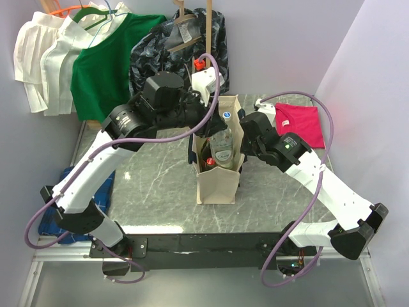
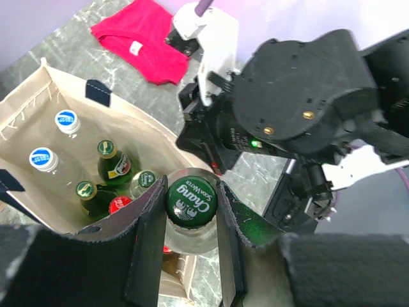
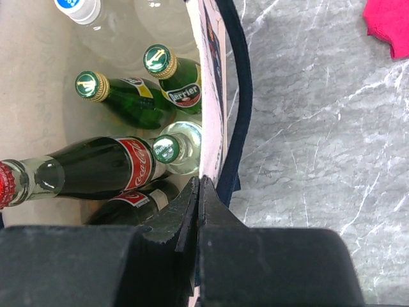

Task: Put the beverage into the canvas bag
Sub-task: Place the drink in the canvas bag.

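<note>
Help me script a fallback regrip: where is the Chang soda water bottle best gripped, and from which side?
Grip the Chang soda water bottle at its narrow neck just under the green cap, coming mostly from the left, as the left gripper does now. It stands upright at the mouth of the canvas bag, whose tall walls and packed bottles probably block any sideways approach to the body.

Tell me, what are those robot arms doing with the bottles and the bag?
They are packing drinks. The left claw grips a clear Chang soda water bottle by its neck, right at the open top of the canvas bag. The right claw is pinched shut on the bag's side wall, which seems to steady it. Inside already are green Perrier bottles, a Coca-Cola bottle and blue-capped water bottles.
</note>
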Motion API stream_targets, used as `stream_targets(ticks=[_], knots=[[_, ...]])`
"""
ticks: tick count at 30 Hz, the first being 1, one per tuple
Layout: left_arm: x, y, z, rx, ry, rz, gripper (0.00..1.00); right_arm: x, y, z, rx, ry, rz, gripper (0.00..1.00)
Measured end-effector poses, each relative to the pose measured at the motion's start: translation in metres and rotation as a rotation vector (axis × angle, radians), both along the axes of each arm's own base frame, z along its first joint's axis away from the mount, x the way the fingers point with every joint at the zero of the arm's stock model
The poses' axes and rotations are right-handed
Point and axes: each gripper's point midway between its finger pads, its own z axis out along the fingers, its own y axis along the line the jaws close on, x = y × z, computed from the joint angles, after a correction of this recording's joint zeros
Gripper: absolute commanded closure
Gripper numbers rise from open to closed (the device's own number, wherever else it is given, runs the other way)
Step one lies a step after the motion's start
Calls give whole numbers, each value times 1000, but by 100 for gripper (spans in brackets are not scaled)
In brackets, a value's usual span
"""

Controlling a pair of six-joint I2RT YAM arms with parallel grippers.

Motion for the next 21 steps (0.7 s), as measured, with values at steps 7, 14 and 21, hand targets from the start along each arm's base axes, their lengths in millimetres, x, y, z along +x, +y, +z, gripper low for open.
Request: stream_targets(ticks=[7, 14, 21], knots=[[13, -7, -10, 18, -6, 44, 99, 0, 0, 0, 1, -1, -4, 100], [22, -18, -31, 35, 4, 49, 99, 0, -1, 0, -1, -2, -6, 100], [28, -26, -49, 60, 21, 48, 99, 0, -1, 0, 5, -1, -11, 100]])
